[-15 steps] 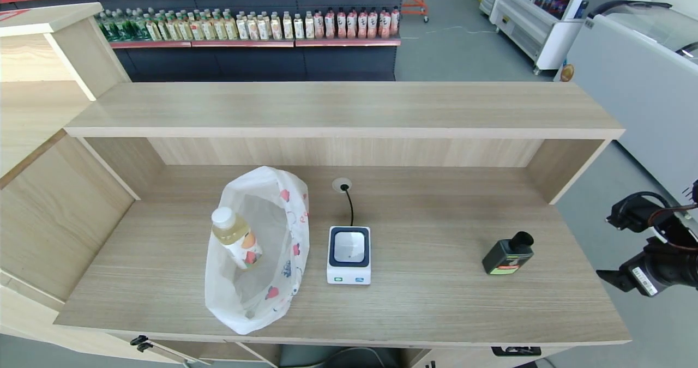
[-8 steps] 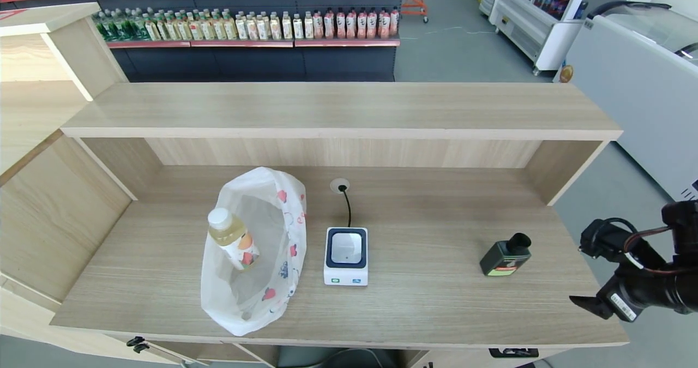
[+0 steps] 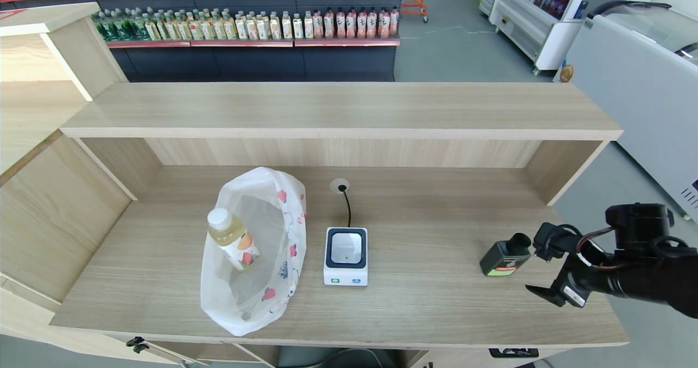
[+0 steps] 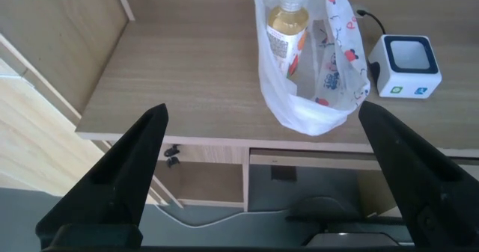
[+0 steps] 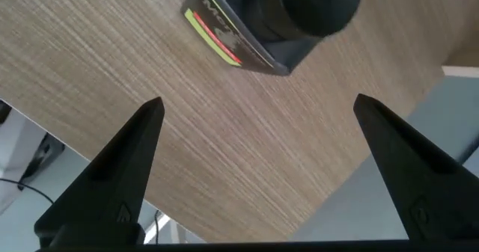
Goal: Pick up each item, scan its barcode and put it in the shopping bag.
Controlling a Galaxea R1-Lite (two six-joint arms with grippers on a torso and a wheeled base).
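Note:
A small dark green bottle with a black cap (image 3: 506, 254) lies on the right part of the wooden counter (image 3: 425, 302). My right gripper (image 3: 537, 268) is open just to its right, over the counter's right end. In the right wrist view the dark bottle (image 5: 262, 20) lies a little beyond the open right gripper (image 5: 258, 101). A white shopping bag with red prints (image 3: 272, 281) stands open on the left, with a yellow drink bottle (image 3: 232, 245) inside. The scanner (image 3: 346, 248) sits between them. My left gripper (image 4: 263, 108) is open in front of the counter's edge, facing the bag (image 4: 329, 72).
A raised wooden shelf (image 3: 338, 109) runs along the back of the counter, with side walls left and right. The scanner's black cable (image 3: 348, 204) leads to a hole behind it. Bare counter lies between the scanner and the dark bottle. Store shelves and freezers stand behind.
My right arm has moved left from beyond the counter's right end to just beside the dark bottle. The head view shifted slightly. Nothing on the counter moved.

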